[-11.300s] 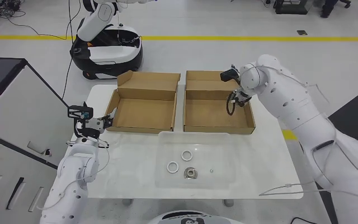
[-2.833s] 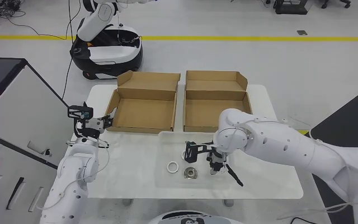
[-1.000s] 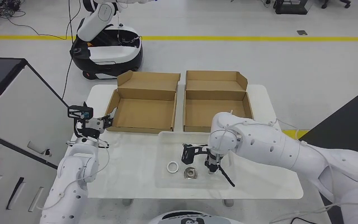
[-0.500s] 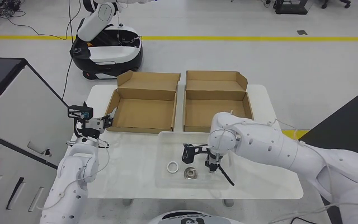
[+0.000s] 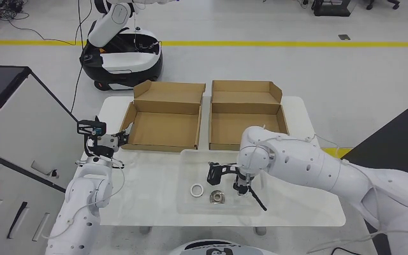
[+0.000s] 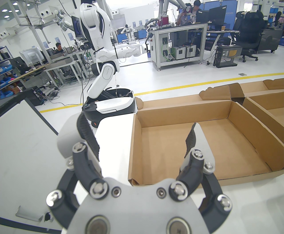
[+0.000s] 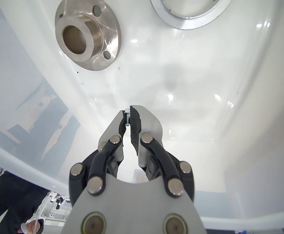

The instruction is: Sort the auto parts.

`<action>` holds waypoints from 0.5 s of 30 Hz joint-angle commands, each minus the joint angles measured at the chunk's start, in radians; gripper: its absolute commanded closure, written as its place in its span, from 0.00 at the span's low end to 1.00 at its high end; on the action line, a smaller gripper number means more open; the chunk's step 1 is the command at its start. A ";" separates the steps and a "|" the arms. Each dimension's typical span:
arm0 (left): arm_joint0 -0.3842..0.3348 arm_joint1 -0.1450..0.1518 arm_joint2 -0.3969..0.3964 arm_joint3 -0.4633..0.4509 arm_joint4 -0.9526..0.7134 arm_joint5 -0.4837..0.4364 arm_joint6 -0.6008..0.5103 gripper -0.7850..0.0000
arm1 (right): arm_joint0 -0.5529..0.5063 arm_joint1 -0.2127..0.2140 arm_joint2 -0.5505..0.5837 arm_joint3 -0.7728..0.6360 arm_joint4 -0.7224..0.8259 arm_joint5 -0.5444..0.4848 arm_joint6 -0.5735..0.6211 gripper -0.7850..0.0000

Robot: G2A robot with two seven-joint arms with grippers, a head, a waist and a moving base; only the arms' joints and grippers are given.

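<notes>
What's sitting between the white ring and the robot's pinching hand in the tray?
The metal flange sits between the white ring and the right gripper, which pinches a small screw. The top view shows it.

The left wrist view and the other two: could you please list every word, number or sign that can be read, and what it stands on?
Cardboard boxes, tray, flange, ring, and the screw in the right tool: no print visible.
Blue partition panel in the room behind: a short line of print, too small to read reliably.
</notes>
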 commanded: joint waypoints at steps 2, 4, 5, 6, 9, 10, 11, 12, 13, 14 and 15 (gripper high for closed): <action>0.000 0.000 0.000 0.000 0.000 0.000 0.000 0.00 | 0.022 0.009 0.000 -0.026 0.020 0.016 0.000 1.00; 0.000 0.000 0.000 0.000 0.000 0.000 0.000 0.00 | 0.041 0.017 0.003 -0.049 0.038 0.031 0.000 1.00; 0.000 0.000 0.000 0.000 0.000 0.000 0.000 0.00 | 0.050 0.022 0.006 -0.062 0.050 0.038 0.000 1.00; 0.000 0.000 0.000 0.000 0.000 0.000 0.000 0.00 | 0.060 0.028 0.010 -0.073 0.060 0.044 0.000 1.00; 0.000 0.000 0.000 0.000 0.000 0.000 0.000 0.00 | 0.083 0.045 0.029 -0.105 0.098 0.059 0.000 1.00; 0.000 0.000 0.000 0.000 0.000 0.000 0.000 0.00 | 0.088 0.052 0.032 -0.114 0.105 0.062 0.000 1.00; 0.000 0.000 0.000 0.000 0.000 0.000 0.000 0.00 | 0.093 0.057 0.036 -0.123 0.115 0.066 0.000 1.00; 0.000 0.000 0.000 0.000 0.000 0.000 0.000 0.00 | 0.098 0.063 0.043 -0.133 0.126 0.068 0.000 1.00; 0.000 0.000 0.000 0.000 0.000 0.000 0.000 0.00 | 0.101 0.069 0.051 -0.141 0.137 0.070 0.000 1.00; 0.000 0.000 0.000 0.000 0.000 0.000 0.000 0.00 | 0.104 0.074 0.059 -0.148 0.148 0.070 0.000 1.00; 0.000 0.000 0.000 0.000 0.000 0.000 0.000 0.00 | 0.105 0.079 0.069 -0.154 0.160 0.068 0.000 1.00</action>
